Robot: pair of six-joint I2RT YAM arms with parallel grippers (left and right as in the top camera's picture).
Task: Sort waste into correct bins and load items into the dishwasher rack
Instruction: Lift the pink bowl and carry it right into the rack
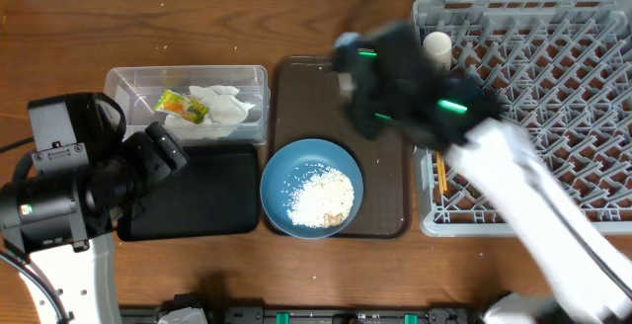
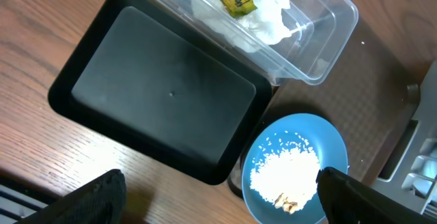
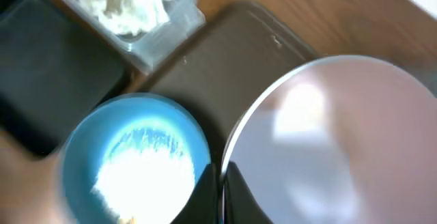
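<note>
Dish (image 3: pixel 341 135) (large, glossy) is hanging by its rim in the clamped right gripper (image 3: pixel 225 190), at 1 o'clock of the light-blue rice bowl (image 1: pixel 311 186). That thin edge-hold is risking a slip onto it, while the left gripper (image 2: pixel 229 203) is gaping, empty.

Left arm (image 1: pixel 74 181): boxy matte black above a white link, a thin black cable (image 1: pixel 22 265) beside it. Right arm (image 1: pixel 415 77): blurred black, three green lights (image 1: pixel 452 106), white link.
</note>
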